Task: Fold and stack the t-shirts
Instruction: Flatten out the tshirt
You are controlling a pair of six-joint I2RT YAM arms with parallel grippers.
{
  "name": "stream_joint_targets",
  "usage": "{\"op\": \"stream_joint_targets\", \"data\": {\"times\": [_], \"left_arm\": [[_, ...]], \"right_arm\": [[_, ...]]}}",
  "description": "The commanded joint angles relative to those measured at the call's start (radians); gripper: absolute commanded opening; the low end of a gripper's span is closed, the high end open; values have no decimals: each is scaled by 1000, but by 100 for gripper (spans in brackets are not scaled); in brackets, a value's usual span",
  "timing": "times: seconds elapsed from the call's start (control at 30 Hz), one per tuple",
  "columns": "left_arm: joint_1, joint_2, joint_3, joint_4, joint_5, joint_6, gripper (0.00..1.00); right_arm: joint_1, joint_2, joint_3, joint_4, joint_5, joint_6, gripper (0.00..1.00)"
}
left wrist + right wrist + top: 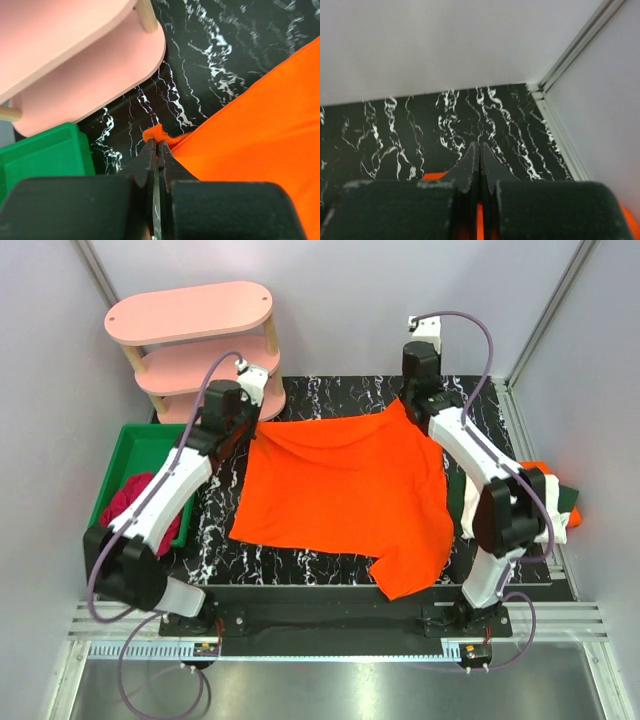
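1. The bright orange t-shirt (345, 490) is laid out nearly flat on the black, white-veined worktop (330, 395), between the two arms.
2. One sleeve of the shirt hangs towards the near edge of the worktop, just left of the right arm's base.
3. The left tool (156, 147) is closed, with its fingers pressed together on the far left corner of the shirt. A small bunch of orange cloth is seen at the fingertips in the left wrist view.
4. The right tool (480, 150) is likewise closed at the far right corner of the shirt. Orange cloth is visible under and between its fingers in the right wrist view.
5. Both clamped corners are held at the far edge of the shirt, well apart from each other.
6. A pile of t-shirts (565, 502) is located at the right edge of the worktop. Orange, dark green and white cloth can be made out; the rest is hidden by the right arm.
7. A pink shelf unit (195, 340) stands at the far left corner.
8. A green bin (135, 445) is placed on the left end of the worktop, with dark red cloth (128, 502) inside it.
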Motion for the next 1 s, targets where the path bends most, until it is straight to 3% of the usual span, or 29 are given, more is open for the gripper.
{"op": "stream_joint_targets", "data": {"times": [0.0,0.3,0.57,0.97], "left_arm": [[12,102,62,153,-34,15,0],[52,307,180,237,-96,-11,0],[95,450,312,245,-150,-43,0],[107,499,340,239,-150,-43,0]], "right_arm": [[-29,74,52,18,-65,57,0],[-98,278,142,9,-141,103,0],[-129,453,386,-54,-135,108,0],[-121,540,601,-111,-189,145,0]]}}
